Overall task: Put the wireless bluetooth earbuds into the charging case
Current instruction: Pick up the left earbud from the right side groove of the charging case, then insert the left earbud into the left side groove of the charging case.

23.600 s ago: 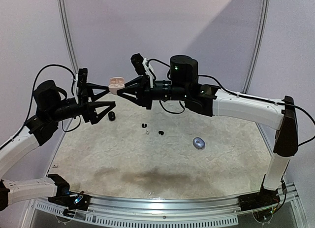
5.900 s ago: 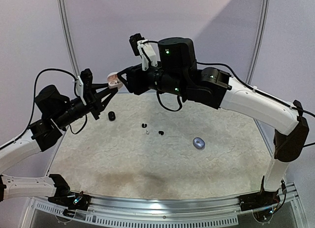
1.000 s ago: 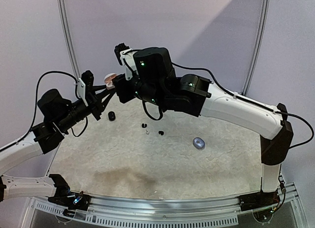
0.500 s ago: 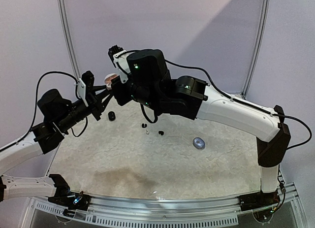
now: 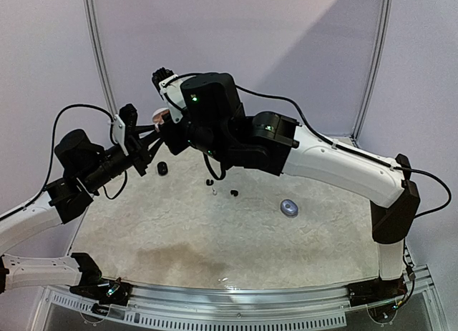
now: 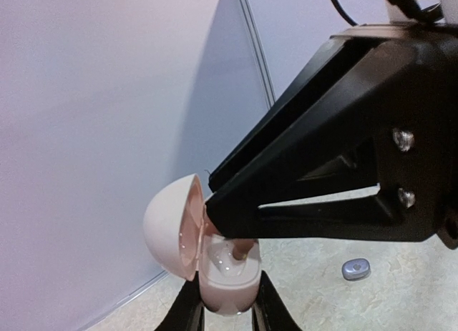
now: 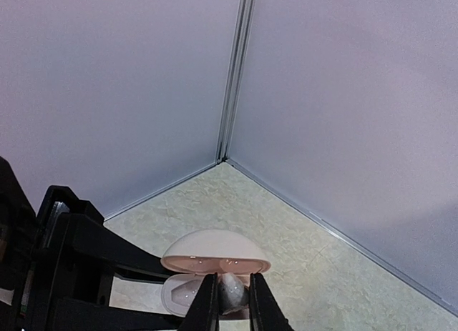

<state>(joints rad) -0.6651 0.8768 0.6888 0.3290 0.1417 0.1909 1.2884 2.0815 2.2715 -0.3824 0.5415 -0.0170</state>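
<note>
Looking down from above, the two arms meet in the upper left of the frame, where the left gripper (image 5: 148, 133) holds a pinkish case (image 5: 159, 116) in the air and the right gripper (image 5: 169, 129) noses in against it; three small earbuds (image 5: 210, 181) (image 5: 215, 191) (image 5: 234, 194) still lie mid-table, with a dark case (image 5: 162, 168) to their left and a silver case (image 5: 289, 207) to their right, so I judge the job is only partly done. From the left wrist, at bottom centre, the left fingers (image 6: 187, 311) are clamped narrow on the base of the case (image 6: 227, 274), its lid (image 6: 172, 226) swung open, and the right arm's fingertips (image 6: 223, 209) press something pale into a socket. From the right wrist, at bottom centre, the nearly shut fingers (image 7: 207, 302) pinch a whitish earbud (image 7: 230, 292) just at the open case (image 7: 215, 263). Whether it is seated I cannot tell; it is not released yet.
</note>
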